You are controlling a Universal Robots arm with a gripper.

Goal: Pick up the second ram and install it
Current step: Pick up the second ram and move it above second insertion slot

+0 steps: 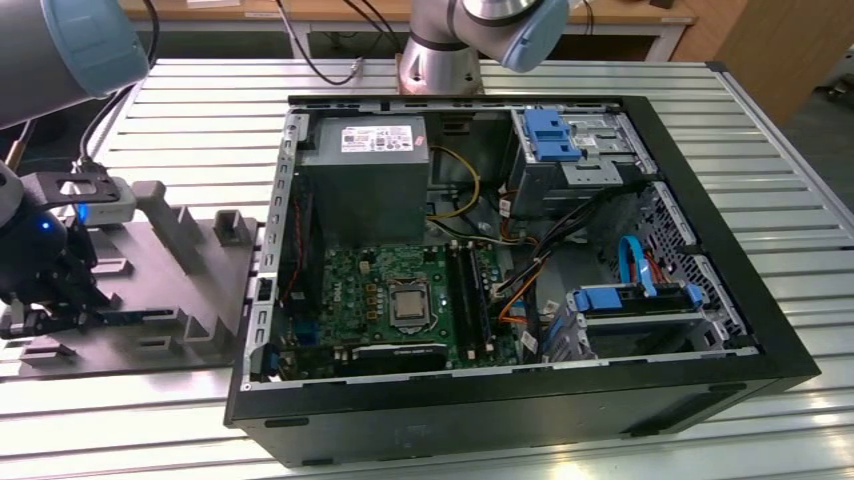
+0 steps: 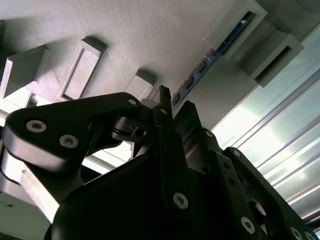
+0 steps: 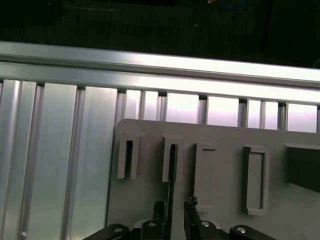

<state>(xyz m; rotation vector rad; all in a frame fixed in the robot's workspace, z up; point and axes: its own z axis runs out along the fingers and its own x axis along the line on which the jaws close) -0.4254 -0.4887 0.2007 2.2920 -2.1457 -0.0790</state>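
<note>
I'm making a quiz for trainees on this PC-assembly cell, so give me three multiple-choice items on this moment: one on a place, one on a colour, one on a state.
1. Where is the black gripper?
A. Over the grey slotted holder plate, at the exterior view's left of the open black computer case
B. Inside the case
C. Behind the case

2. What colour are the plastic drive-bay clips in the case?
A. Red
B. Blue
C. Yellow

3. How is the long thin blue-green ram stick placed?
A. Plugged in inside the case
B. On edge in the holder's slots, between the open gripper's fingers
C. Lifted clear of the holder

Answers:
1 A: the exterior view shows the gripper above the holder.
2 B: the clips are plainly blue.
3 B: both wrist views show the stick in its slots with a finger on either side.
</note>
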